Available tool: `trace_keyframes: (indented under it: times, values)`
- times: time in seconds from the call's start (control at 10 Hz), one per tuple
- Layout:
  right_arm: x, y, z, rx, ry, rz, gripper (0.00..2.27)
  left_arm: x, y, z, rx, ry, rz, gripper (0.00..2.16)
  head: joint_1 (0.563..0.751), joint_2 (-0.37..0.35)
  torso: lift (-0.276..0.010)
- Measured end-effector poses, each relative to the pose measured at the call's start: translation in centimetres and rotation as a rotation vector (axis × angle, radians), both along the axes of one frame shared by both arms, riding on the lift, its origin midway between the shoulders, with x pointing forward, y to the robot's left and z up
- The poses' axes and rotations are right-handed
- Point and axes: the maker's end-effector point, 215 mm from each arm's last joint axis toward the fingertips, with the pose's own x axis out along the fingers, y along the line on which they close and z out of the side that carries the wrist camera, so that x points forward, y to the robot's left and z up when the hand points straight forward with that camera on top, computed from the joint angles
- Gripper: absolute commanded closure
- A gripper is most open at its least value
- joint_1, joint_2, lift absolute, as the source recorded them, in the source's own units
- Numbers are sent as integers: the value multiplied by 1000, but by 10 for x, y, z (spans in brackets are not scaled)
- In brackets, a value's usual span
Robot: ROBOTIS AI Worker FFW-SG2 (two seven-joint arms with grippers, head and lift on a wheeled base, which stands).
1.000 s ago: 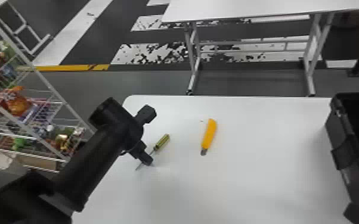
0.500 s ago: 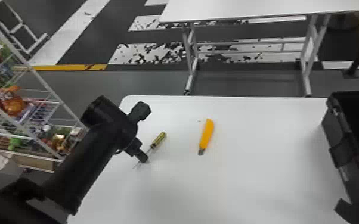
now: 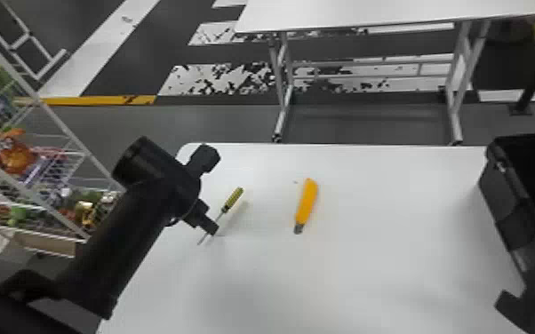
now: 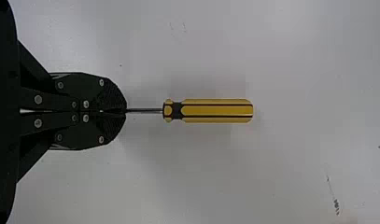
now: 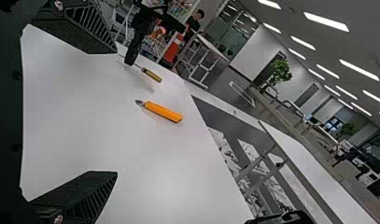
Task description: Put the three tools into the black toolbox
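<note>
In the head view my left gripper holds the yellow-and-black screwdriver by its metal shaft, a little above the white table, left of the orange utility knife. The left wrist view has the left gripper shut on the shaft, with the screwdriver's handle beyond the fingertips. The knife lies flat on the table. My right gripper is beside the black toolbox at the head view's lower right. In the right wrist view the right gripper stands wide open, the knife farther off.
The white work table has the toolbox at its right side. A wire shelf with colourful goods stands to the left. Past the far edge is a second white table on metal legs.
The screwdriver has risen slightly with my left gripper, its shadow now apart from it. My right gripper has come into the head view at the lower right, by the toolbox.
</note>
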Motion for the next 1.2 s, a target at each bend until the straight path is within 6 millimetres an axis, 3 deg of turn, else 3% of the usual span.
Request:
trace_keyframes:
  times: [0.6, 0.9, 1.2]
  values:
    - [10, 12, 6, 10, -15, 15, 66, 6, 0, 46, -41, -71, 104, 1798, 695, 260, -51]
    - [5, 27, 27, 23, 2, 51, 66, -3, -14, 76, -100, -103, 169, 1798, 695, 265, -51]
    - [-4, 45, 62, -19, 1, 101, 66, 4, -30, 99, -139, -162, 141, 1801, 695, 273, -51]
